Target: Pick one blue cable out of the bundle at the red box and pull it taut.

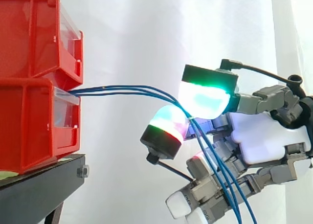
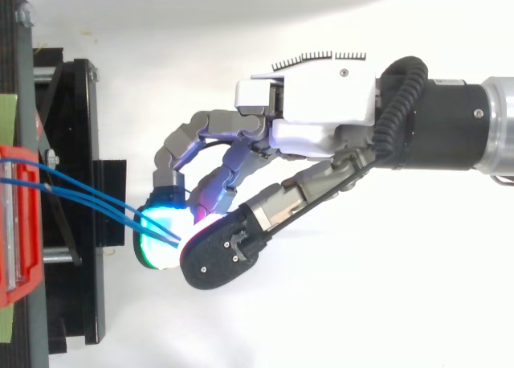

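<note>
Two stacked red boxes (image 1: 32,87) stand at the left on a black stand (image 1: 39,190); from above, the red box (image 2: 16,223) is at the left edge. A bundle of thin blue cables (image 1: 127,90) leaves the gap between the boxes and runs right, almost level, to my hand (image 1: 259,136). The hand is curled, and a green-glowing fingertip (image 1: 203,97) and a red-and-green one (image 1: 168,126) are at the cables but do not grip them yet. Past the fingertips the strands hang down across the palm. In the top view the blue cables (image 2: 88,199) end between the pads (image 2: 161,231) of the hand (image 2: 321,103).
The black stand (image 2: 80,143) juts out towards the hand below the cables. A white curtain (image 1: 146,28) hangs behind, and the arm comes in from the right. Between the boxes and the hand only the cables cross the open space.
</note>
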Controlling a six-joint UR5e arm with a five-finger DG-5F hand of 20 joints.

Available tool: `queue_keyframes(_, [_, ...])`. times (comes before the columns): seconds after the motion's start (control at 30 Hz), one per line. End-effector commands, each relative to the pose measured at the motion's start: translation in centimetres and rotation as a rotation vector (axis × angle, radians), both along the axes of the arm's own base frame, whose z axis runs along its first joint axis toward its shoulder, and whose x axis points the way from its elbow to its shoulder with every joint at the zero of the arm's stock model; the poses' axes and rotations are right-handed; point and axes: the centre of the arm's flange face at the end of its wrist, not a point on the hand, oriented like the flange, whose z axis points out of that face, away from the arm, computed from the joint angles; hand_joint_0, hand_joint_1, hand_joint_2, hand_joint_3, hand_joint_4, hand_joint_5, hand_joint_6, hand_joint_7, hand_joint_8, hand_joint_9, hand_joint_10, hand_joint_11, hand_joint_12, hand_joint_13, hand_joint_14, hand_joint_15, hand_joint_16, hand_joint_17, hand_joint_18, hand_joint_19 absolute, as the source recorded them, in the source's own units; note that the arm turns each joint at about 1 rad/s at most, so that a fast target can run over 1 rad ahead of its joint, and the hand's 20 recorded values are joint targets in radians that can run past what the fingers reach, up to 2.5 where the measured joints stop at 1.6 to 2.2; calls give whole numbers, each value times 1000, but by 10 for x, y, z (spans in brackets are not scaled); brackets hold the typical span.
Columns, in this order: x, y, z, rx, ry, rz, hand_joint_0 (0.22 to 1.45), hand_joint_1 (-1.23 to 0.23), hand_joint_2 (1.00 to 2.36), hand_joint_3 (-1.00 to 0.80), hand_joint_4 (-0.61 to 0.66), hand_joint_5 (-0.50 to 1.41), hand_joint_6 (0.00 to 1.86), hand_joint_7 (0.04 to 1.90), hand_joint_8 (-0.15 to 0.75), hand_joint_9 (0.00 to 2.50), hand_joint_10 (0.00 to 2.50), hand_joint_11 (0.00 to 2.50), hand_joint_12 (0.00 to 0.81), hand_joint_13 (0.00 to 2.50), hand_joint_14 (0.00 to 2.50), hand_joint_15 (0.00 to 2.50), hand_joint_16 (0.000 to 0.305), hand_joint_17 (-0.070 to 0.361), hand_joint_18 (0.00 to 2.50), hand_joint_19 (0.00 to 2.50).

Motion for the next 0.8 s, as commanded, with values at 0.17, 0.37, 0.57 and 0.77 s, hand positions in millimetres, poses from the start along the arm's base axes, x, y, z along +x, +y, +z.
queue_keyframes(0.17, [0,-2,1,-9,-5,-1,552,-531,1000,-499,27,-134,890,891,336,1004,8,771,372,732,11,337,53,120,525,343])
queue_keyframes(0.37, [2,-2,2,-10,-19,-4,534,-562,1000,-500,31,-135,888,896,342,1007,9,767,379,734,11,344,54,122,530,339])
queue_keyframes(0.57, [2,-2,2,-15,-21,-3,519,-582,1000,-500,37,-135,889,886,347,1008,9,764,382,736,11,338,56,125,535,336])
queue_keyframes(0.77, [2,-2,1,-21,-20,-4,488,-585,1000,-500,50,-133,889,879,362,1012,8,773,395,745,10,333,58,131,550,335])
